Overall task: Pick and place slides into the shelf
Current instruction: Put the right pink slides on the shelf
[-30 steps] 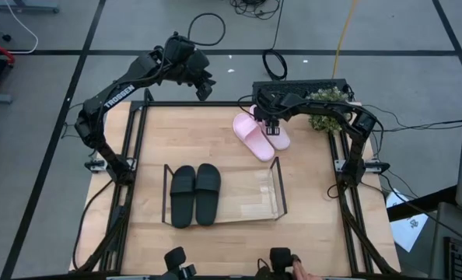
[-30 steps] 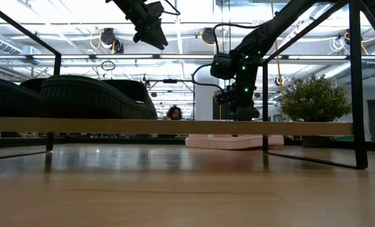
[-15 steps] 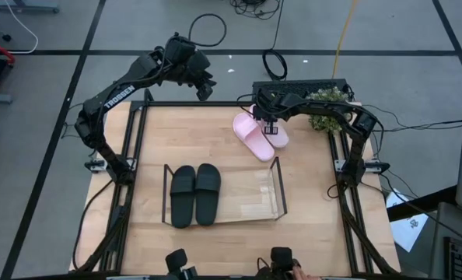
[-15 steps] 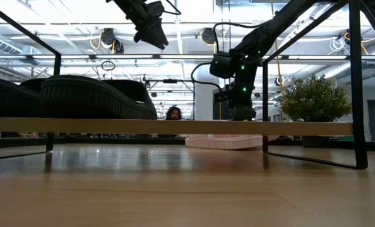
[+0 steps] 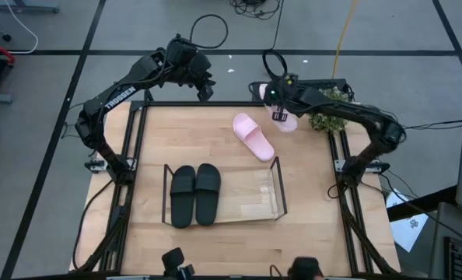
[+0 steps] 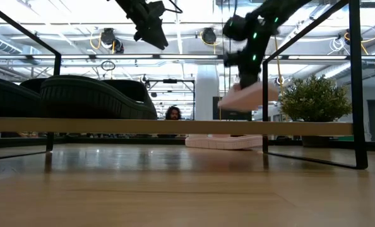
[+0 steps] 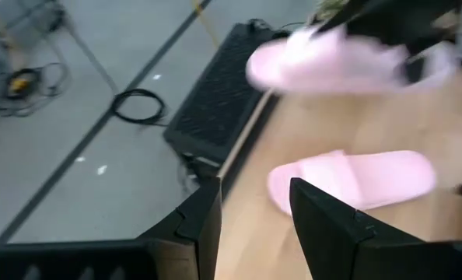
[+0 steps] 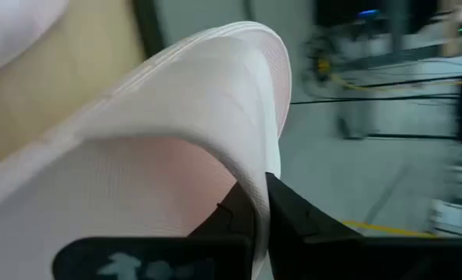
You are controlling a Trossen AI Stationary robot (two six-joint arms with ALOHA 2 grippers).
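Observation:
One pale pink slide (image 5: 287,121) hangs in the air at the table's far right, with my right gripper (image 5: 280,114) shut on it. The second pink slide (image 5: 253,136) lies sole down on the wood, just outside the shelf's far right corner. A black pair of slides (image 5: 194,194) rests on the left half of the clear shelf (image 5: 250,198). My left gripper (image 5: 204,84) hovers high over the table's far edge, open with nothing between its fingers (image 7: 204,225). My right gripper pinches the edge of the pink slide's wide strap (image 8: 254,167) between its two fingers (image 8: 285,214), coming from above and pointing down. The slide (image 6: 247,98) hangs tilted below the fingers, clear of the table and of the other pink slide (image 6: 228,142).
A potted plant (image 5: 324,115) and a black box (image 5: 313,84) stand at the far right, close to the lifted slide. The shelf's right half is bare between its dark wire end frames (image 5: 278,187). A person (image 6: 173,113) shows far behind the table.
My right gripper has shut on the pink slide that lay farther right and has risen with it toward the far right. That slide is now lifted clear and tilted. The second pink slide has stayed on the table.

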